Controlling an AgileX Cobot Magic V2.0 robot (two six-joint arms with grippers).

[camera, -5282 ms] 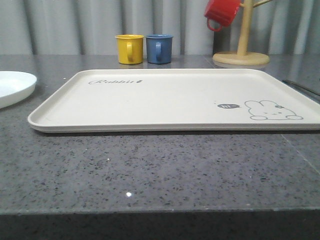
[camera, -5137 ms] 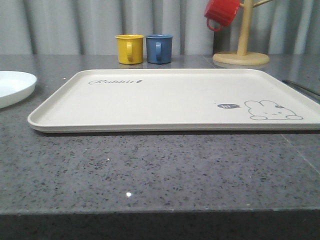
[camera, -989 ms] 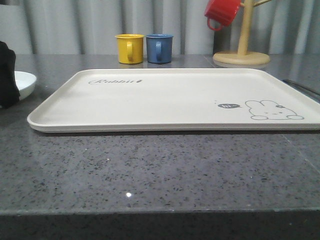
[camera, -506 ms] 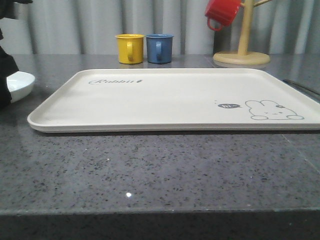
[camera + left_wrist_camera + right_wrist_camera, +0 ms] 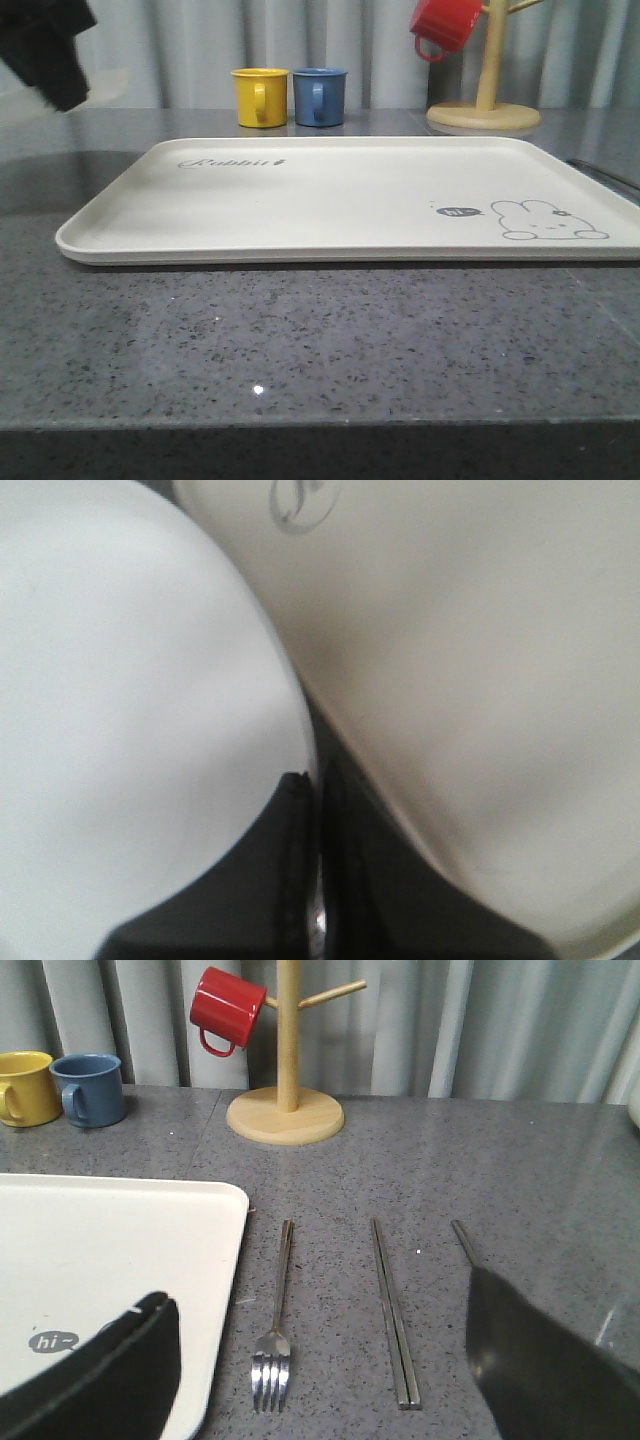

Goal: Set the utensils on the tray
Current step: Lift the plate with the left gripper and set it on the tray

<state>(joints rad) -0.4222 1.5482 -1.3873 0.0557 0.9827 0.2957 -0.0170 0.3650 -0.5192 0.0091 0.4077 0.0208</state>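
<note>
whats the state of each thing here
tray: flat on table
fork: on table beside tray
chopsticks: paired, on table
red mug: hanging on wooden rack
yellow mug: upright
blue mug: upright
white plate: held at rim
left gripper: jaws shut on white plate
right gripper: jaws open
</note>
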